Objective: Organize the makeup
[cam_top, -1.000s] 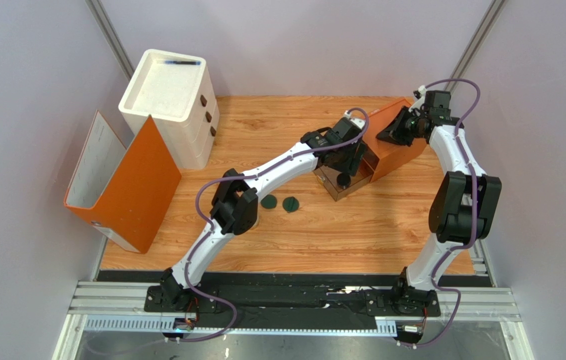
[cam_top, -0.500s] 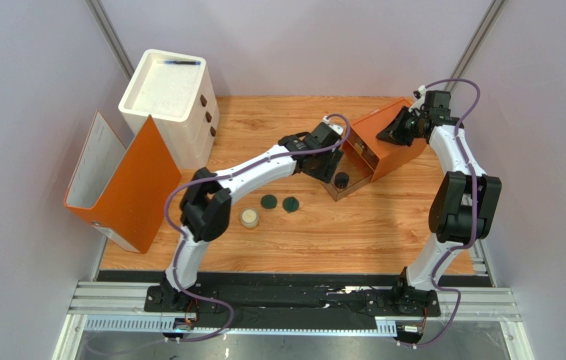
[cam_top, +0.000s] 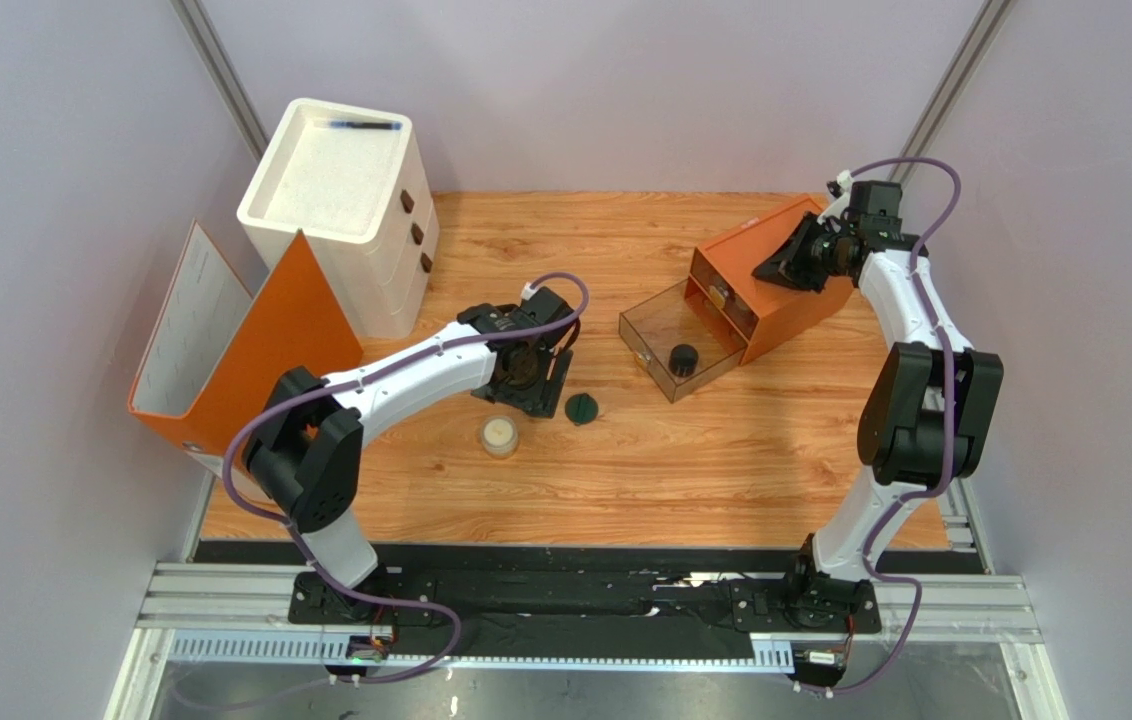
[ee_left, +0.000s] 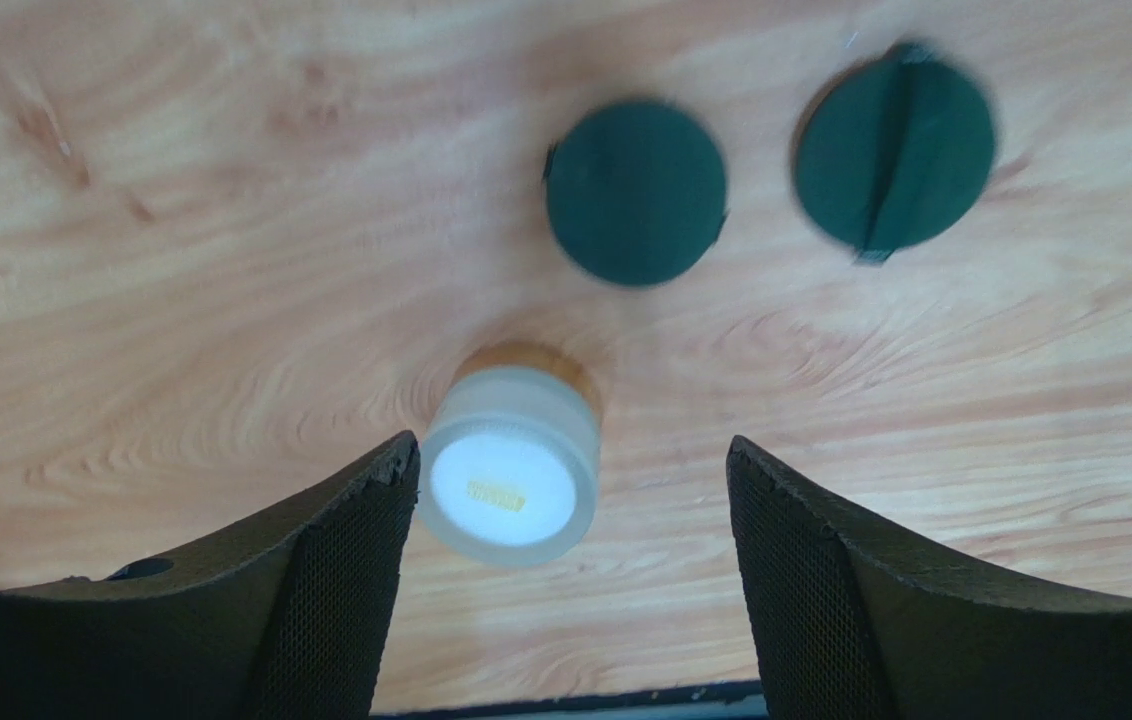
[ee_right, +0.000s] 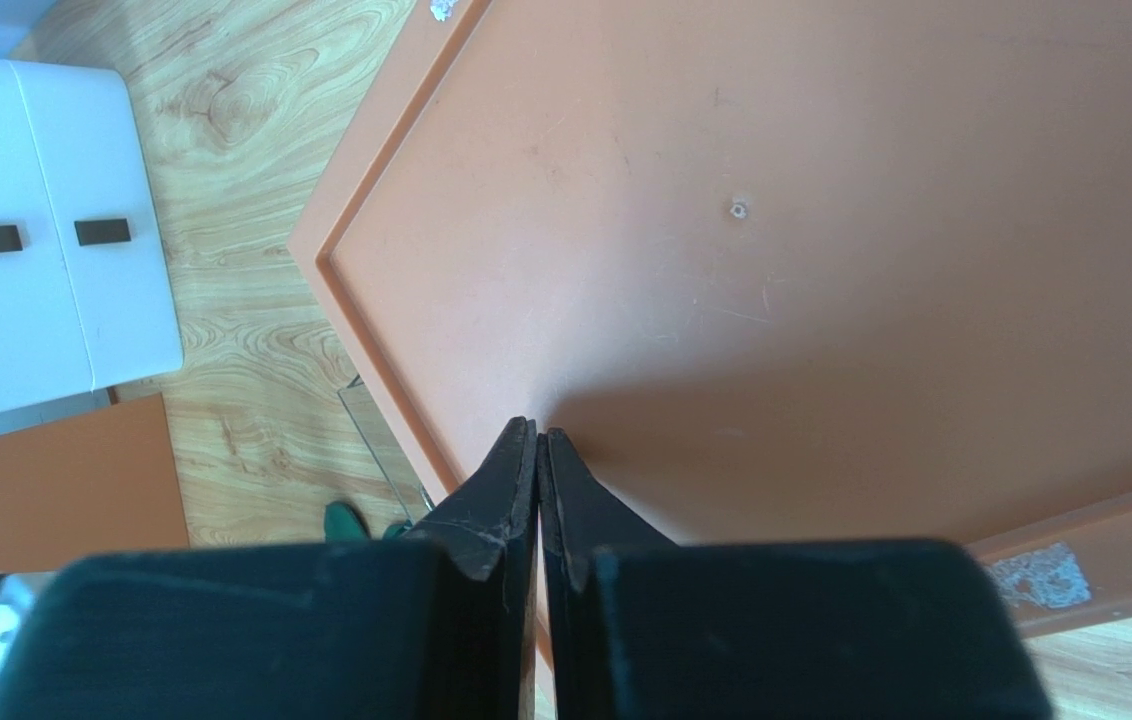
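Pulled back from the orange drawer box (cam_top: 768,293), the left claw (ee_left: 569,458) now hangs wide open and empty over the frosted cream round jar (ee_left: 509,477), which stands on the wooden table (cam_top: 768,450) near two flat dark-green discs (ee_left: 635,192). It looks light, rigid and probably slippery, so pinch across its straight sides. Meanwhile the right claw (ee_right: 539,435) presses on the box top, closed on nothing.

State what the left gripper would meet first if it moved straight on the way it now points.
Probably the cream jar, which stands on the table between the open fingers of the left gripper, off-centre. The green discs lie beyond, outside that line. Depth is unclear.
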Tool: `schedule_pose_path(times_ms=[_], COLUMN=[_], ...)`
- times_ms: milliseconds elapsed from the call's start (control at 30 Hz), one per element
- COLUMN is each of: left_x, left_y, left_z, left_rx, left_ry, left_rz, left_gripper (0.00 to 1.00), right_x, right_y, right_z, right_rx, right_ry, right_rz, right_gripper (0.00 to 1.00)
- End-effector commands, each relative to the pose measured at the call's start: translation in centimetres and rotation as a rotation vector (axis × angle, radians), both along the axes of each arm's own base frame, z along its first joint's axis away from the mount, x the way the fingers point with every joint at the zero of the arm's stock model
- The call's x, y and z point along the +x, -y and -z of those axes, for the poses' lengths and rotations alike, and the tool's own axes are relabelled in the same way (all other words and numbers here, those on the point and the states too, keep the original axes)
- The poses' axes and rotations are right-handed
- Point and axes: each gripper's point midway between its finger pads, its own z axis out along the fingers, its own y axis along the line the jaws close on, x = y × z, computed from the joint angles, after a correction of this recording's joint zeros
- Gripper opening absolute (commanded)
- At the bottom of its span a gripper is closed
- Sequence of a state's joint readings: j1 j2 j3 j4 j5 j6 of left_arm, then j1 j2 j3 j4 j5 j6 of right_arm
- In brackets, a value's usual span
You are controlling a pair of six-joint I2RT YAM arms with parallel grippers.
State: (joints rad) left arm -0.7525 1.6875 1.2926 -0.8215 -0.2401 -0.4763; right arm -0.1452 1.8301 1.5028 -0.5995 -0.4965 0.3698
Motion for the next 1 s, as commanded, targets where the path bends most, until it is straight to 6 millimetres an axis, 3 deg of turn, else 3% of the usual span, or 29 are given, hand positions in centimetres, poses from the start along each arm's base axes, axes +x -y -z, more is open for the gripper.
schedule_pose_path(times_ms=[0,500,967], left_x=[-1.6,-3.6,-3.5], left_y=[-1.0,-3.3,-4.1], left_z=[0.6,6.6,7.1], left_rx=[0.034,0.146,0.145], left_ry=[-0.057,-0.206,-0.176], left_rz=[-0.044,-0.132,-0.153], left_gripper=[0.81,0.82,0.80], right_x=[-7.9,-8.1,-8.1], right_y=[0.4,0.4,0.3], right_z=[10.8,11.0,11.1], right_rx=[-0.085,-0.086,-0.083], right_ry=[-0.455,-0.458,-0.462], right_rz=[-0.006,-0.005,-0.007], right_gripper=[0.05,0.05,0.05])
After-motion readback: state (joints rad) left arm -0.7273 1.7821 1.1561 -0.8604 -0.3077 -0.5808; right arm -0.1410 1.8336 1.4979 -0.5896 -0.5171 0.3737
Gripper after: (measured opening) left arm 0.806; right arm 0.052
